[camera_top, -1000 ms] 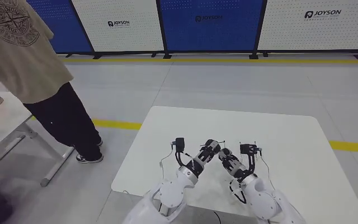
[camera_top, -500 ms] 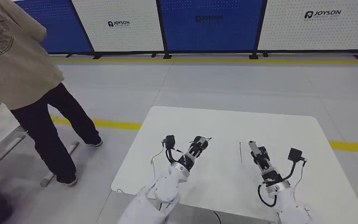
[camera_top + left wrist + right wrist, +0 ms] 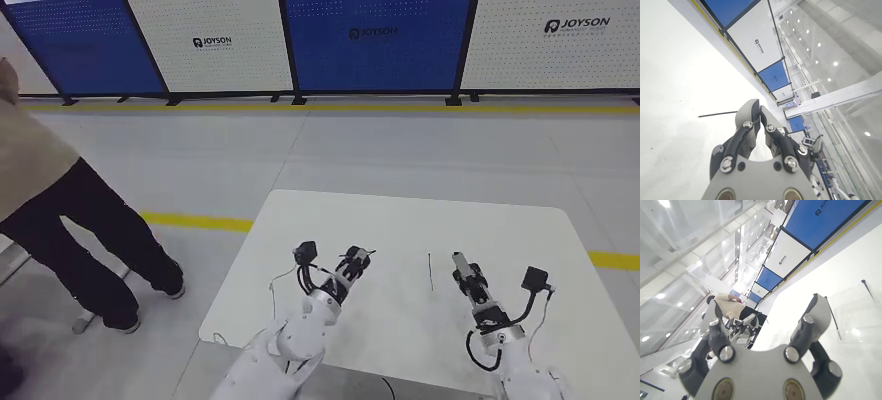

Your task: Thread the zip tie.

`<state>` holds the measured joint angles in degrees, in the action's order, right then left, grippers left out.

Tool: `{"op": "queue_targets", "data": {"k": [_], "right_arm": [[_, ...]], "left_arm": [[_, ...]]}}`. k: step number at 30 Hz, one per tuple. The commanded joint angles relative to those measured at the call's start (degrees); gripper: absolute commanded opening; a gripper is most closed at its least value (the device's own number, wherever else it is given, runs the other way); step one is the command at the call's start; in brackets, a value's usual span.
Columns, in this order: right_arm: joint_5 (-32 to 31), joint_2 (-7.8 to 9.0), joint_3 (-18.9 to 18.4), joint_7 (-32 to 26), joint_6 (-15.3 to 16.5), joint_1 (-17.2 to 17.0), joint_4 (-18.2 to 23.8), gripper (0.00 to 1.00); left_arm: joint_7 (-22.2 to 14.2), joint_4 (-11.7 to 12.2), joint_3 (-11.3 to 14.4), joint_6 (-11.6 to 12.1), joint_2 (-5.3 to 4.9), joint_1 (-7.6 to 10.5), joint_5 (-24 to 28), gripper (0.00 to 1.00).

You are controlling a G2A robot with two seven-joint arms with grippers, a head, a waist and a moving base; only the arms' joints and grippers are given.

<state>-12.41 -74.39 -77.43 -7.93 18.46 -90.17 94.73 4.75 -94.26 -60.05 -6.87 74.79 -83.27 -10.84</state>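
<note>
A thin black zip tie [image 3: 430,271] lies flat and straight on the white table [image 3: 520,230], right of centre. My right gripper [image 3: 460,262] stands just right of it, open with nothing between its fingers. In the right wrist view the zip tie [image 3: 832,317] lies past one fingertip of the right gripper [image 3: 764,305]. A second dark strip [image 3: 868,291] lies farther off; I cannot tell whether it is another tie or a reflection. My left gripper [image 3: 357,254] is over the table's left half, well apart from the tie. In the left wrist view the left gripper [image 3: 760,108] is shut on another thin black zip tie [image 3: 717,114], which sticks out past its finger.
The table's left edge [image 3: 235,270] runs close to the left arm. Bare tabletop stretches toward the far edge [image 3: 420,197]. The left arm [image 3: 745,323] shows beyond the open fingers in the right wrist view.
The two grippers were close together at the table's middle; they have drawn apart, left arm leftward and right arm rightward. One zip tie now lies free on the table.
</note>
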Motion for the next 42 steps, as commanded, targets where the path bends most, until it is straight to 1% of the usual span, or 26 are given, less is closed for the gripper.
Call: {"op": "queue_targets", "data": {"k": [1,5,8,12,15,18,20,21,22,29,30,31,32,33,34,36,39,42], "right_arm": [[0.0,0.0,0.0,0.0,0.0,0.0,0.0,1.0],[0.0,0.0,0.0,0.0,0.0,0.0,0.0,1.0],[0.0,0.0,0.0,0.0,0.0,0.0,0.0,1.0],[0.0,0.0,0.0,0.0,0.0,0.0,0.0,1.0],[0.0,0.0,0.0,0.0,0.0,0.0,0.0,1.0],[0.0,0.0,0.0,0.0,0.0,0.0,0.0,1.0],[0.0,0.0,0.0,0.0,0.0,0.0,0.0,1.0],[0.0,0.0,0.0,0.0,0.0,0.0,0.0,1.0],[0.0,0.0,0.0,0.0,0.0,0.0,0.0,1.0],[-0.1,-0.01,0.1,0.1,-0.2,0.0,0.0,1.0],[-0.4,-0.02,0.1,0.4,-0.1,0.1,0.1,1.0],[-0.1,-0.07,0.1,1.3,0.3,0.1,0.3,1.0],[1.5,-0.18,-0.1,2.7,1.0,-0.1,0.6,1.0],[2.7,-0.23,-0.3,3.5,1.0,-0.3,0.8,1.0],[4.0,-0.26,-0.8,4.3,1.0,-0.5,1.1,1.0],[6.2,-0.25,-2.1,5.9,1.0,-1.1,1.7,1.0],[8.7,-0.24,-3.7,7.8,1.0,-2.1,2.4,1.0],[10.7,-0.31,-4.5,9.2,1.0,-2.8,2.2,1.0]], "left_arm": [[-0.7,1.0,0.5,-2.5,0.09,1.03,-1.5,0.0],[0.8,3.0,1.5,-6.5,0.33,2.84,-5.3,0.0],[1.6,4.8,2.4,-9.0,0.66,4.31,-7.1,0.0],[-1.1,7.2,3.8,-10.7,1.08,6.13,-7.0,0.0],[-3.3,7.8,4.0,-11.1,1.16,6.73,-6.6,0.0],[-4.1,7.8,3.7,-11.4,1.1,6.71,-7.0,0.0],[-5.2,7.0,2.9,-10.7,1.03,6.31,-5.2,0.0],[-5.2,6.2,2.1,-10.0,1.01,5.96,-3.7,0.0],[-5.5,5.2,1.1,-8.8,0.96,5.19,-1.4,0.0],[-5.5,5.2,1.1,-8.8,0.96,5.19,-1.4,0.0],[-5.5,5.0,1.0,-8.0,1.01,5.04,-0.4,0.0],[-4.7,4.4,0.3,-5.8,1.06,4.83,1.2,0.0],[-1.8,4.6,-0.7,-3.7,1.09,4.21,2.0,0.0],[-0.2,4.8,-0.9,-2.3,1.2,3.66,2.8,0.0],[0.2,4.9,-1.0,-0.9,1.3,3.29,4.4,0.0],[1.1,5.5,-2.4,1.6,1.37,2.63,8.0,0.0],[0.6,5.9,-4.5,4.1,1.31,1.83,12.3,0.0],[0.0,6.4,-5.9,5.9,1.23,1.02,15.1,0.0]]}}
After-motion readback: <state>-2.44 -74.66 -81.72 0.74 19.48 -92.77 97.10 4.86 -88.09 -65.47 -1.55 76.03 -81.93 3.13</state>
